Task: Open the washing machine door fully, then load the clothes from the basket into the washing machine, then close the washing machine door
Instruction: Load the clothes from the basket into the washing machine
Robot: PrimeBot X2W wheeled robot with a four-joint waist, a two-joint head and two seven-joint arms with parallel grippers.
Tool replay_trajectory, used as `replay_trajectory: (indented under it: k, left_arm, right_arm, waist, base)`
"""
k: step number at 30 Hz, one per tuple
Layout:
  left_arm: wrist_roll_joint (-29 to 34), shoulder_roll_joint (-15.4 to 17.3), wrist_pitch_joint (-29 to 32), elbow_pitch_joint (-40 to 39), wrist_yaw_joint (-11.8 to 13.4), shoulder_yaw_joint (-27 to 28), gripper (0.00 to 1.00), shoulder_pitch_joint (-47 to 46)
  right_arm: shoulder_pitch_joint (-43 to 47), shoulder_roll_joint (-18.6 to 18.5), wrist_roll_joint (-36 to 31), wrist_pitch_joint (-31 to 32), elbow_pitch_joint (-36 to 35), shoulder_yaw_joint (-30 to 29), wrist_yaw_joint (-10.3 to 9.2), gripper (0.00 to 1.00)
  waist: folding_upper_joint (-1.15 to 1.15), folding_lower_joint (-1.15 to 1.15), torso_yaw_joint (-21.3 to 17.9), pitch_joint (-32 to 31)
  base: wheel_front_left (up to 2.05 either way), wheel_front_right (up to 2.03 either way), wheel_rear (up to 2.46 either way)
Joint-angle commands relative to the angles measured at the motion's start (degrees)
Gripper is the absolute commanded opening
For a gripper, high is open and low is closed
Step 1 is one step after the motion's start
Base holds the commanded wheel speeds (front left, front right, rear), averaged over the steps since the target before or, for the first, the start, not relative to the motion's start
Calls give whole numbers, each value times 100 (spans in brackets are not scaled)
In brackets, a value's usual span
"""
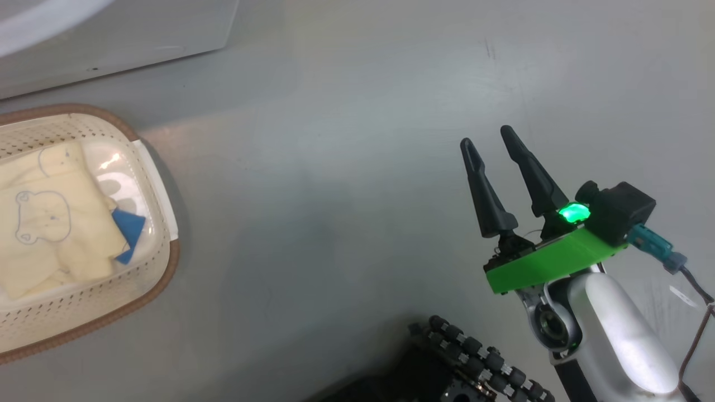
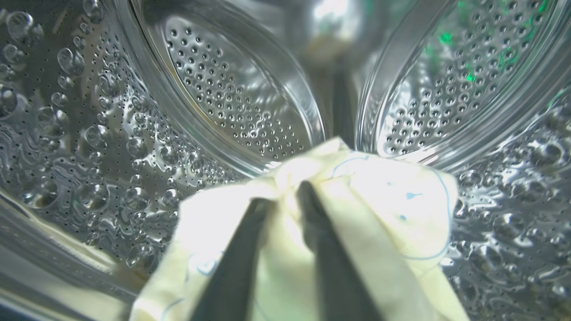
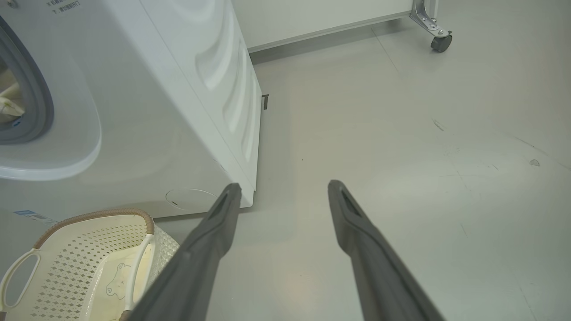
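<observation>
Reaches the left gripper [image 2: 282, 196] deep into the perforated steel drum [image 2: 223, 89] of the washing machine [image 3: 156, 111]. Shows the fingers narrowly apart, a cream bear-print garment [image 2: 379, 196] bunched around the tips; cannot tell whether pinched or loose. Holds the right gripper [image 1: 487, 136] spread wide and empty over the grey floor [image 1: 335, 167], well apart from the basket [image 1: 162, 273]. Finds more clothes [image 1: 50, 223], one blue cuff [image 1: 129, 226] showing, in that basket, on the floor just before the machine's lower front edge. Meets a caster wheel [image 3: 440, 43] far across the floor and a black linked cable chain [image 1: 475, 357] near the right arm.
</observation>
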Motion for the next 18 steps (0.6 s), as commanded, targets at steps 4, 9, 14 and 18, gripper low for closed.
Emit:
replay_trajectory:
  k: [4, 9, 14, 18]
  left_arm:
    - [-33, 110, 174, -90, -7, 1, 100, -189]
    - [-141, -6, 197, -115, -31, -7, 100, -87]
    - [-267, -126, 100, -231, 47, 23, 100, 245]
    - [-347, -196, -49, -370, 139, 62, 100, 547]
  right_arm:
    - [8, -56, -66, -52, -103, -13, -16, 100]
    - [-6, -56, -106, -52, -100, -66, -16, 100]
    - [-14, -56, -178, -52, -107, -153, -16, 100]
    - [-10, -56, -223, -52, -118, -213, -16, 100]
  waist:
    - [0, 0, 109, -4]
    - [0, 0, 229, -57]
    - [0, 0, 364, -143]
    - [0, 0, 448, -210]
  base:
    - [0, 0, 0]
    - [0, 0, 0]
    - [0, 0, 0]
    - [0, 0, 0]
